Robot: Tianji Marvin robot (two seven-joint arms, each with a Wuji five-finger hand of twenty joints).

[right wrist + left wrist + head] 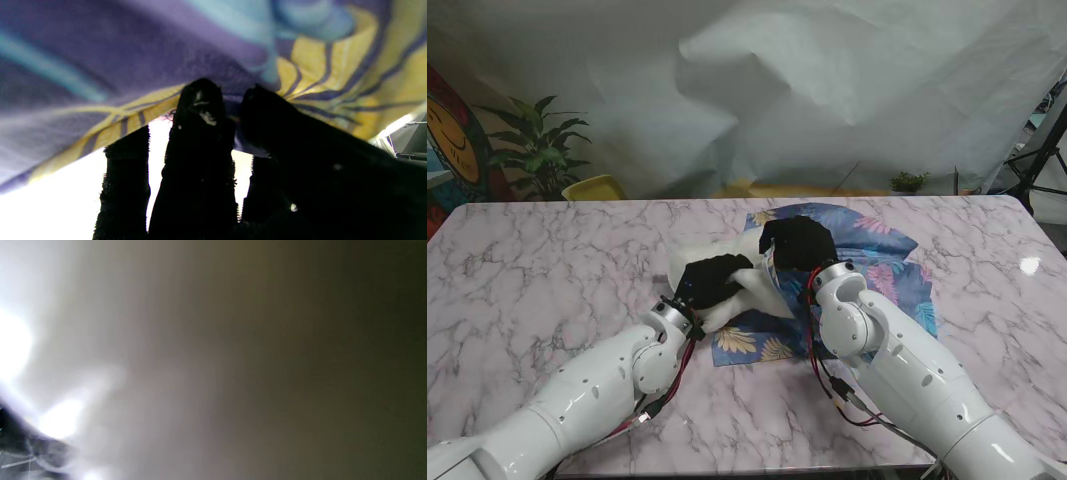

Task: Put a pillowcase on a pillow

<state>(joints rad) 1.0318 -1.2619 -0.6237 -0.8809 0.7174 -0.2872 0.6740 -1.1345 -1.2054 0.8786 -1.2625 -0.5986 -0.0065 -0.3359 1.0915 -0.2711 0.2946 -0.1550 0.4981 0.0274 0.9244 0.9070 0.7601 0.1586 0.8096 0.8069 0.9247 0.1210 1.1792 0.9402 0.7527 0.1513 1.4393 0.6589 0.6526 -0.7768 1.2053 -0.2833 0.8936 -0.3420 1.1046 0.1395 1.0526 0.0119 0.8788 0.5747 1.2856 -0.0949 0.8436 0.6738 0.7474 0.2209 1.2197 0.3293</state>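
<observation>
Fingers [200,110] of right hand [797,243] pinching pillowcase [882,265] edge; left hand [712,281] raised above the table, fingers closed on pillow [727,262].

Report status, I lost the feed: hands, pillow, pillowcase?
Left hand gripping white pillow. Right hand gripping floral pillowcase edge. Pillow mostly uncovered. Nothing blocking.

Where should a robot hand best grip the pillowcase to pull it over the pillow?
Probably at the open hem of the pillowcase, where the right hand is pinching it now. That edge faces the white pillow on its left, so come from that side and lift the upper layer.
</observation>
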